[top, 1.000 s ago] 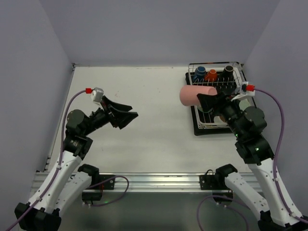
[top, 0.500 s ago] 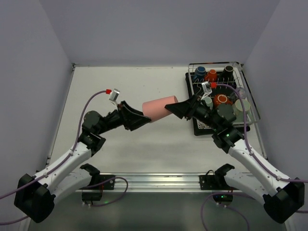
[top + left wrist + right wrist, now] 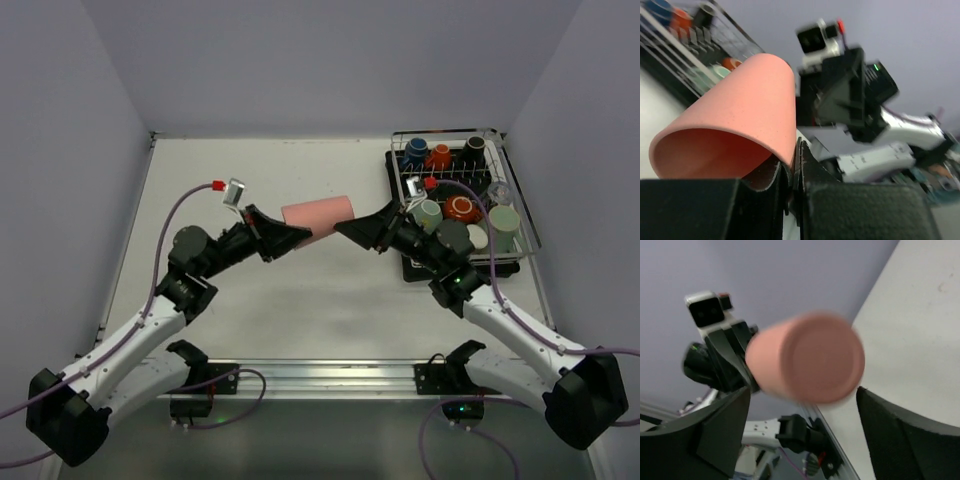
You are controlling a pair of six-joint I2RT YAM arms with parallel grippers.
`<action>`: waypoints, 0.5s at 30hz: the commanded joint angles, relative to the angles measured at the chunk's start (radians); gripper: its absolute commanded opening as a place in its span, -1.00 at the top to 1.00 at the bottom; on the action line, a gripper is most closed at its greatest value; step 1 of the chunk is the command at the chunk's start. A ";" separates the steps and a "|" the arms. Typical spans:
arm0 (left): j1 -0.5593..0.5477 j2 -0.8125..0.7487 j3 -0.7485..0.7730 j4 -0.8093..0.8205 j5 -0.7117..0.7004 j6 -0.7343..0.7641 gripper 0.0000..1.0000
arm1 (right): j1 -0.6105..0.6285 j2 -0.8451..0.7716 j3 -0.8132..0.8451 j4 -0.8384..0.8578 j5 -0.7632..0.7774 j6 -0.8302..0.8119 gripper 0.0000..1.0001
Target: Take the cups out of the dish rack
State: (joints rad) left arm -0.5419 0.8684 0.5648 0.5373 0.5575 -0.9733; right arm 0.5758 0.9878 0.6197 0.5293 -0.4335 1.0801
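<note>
Grey walls on three sides; white counter (image 3: 300,310); dish rack (image 3: 450,131) at far right.

Salmon-pink tumbler (image 3: 318,218) is out of the dish rack, in the air to its left, lying on its side over bare counter. Open mouth points away from the dish rack, closed base toward it.

Left gripper (image 3: 285,238): clamped on the tumbler's rim, one finger inside the mouth, one outside (left wrist view). It carries the tumbler alone.

Right gripper (image 3: 365,228): jaws spread wide between tumbler base and dish rack, neither touching the tumbler in the right wrist view. Judgement: a hand-over, so the arm farther from the dish rack can set it down.

Tumbler: matte, plain, no handle, flat round base, slight taper.

Blue cup (image 3: 415,152), orange cup (image 3: 438,155) and black cup (image 3: 474,148) stand in the dish rack's far row.
</note>
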 commanded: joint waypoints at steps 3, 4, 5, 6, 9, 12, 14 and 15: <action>0.016 0.142 0.379 -0.665 -0.573 0.418 1.00 | 0.015 -0.044 -0.003 -0.194 0.079 -0.147 -0.98; 0.022 0.191 0.452 -0.744 -0.632 0.503 1.00 | 0.018 -0.076 -0.003 -0.237 0.132 -0.170 -0.98; 0.029 0.296 0.590 -0.895 -0.680 0.533 1.00 | 0.018 -0.092 -0.005 -0.312 0.154 -0.215 -0.98; 0.066 0.348 0.654 -0.962 -0.730 0.560 1.00 | 0.019 -0.104 -0.008 -0.342 0.170 -0.232 -0.98; 0.176 0.527 0.851 -1.127 -0.726 0.636 1.00 | 0.029 -0.136 -0.014 -0.445 0.203 -0.295 -0.98; 0.253 0.670 0.984 -1.246 -0.723 0.677 1.00 | 0.056 -0.164 -0.021 -0.523 0.249 -0.351 -0.98; 0.269 0.759 1.047 -1.322 -0.754 0.696 1.00 | 0.075 -0.187 -0.025 -0.578 0.301 -0.387 -0.98; 0.281 0.782 1.058 -1.345 -0.763 0.703 1.00 | 0.079 -0.195 -0.029 -0.587 0.311 -0.396 -0.98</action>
State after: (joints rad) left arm -0.2878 1.5848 1.5486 -0.5568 -0.1341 -0.3733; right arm 0.6373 0.8215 0.6086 0.0513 -0.2165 0.7757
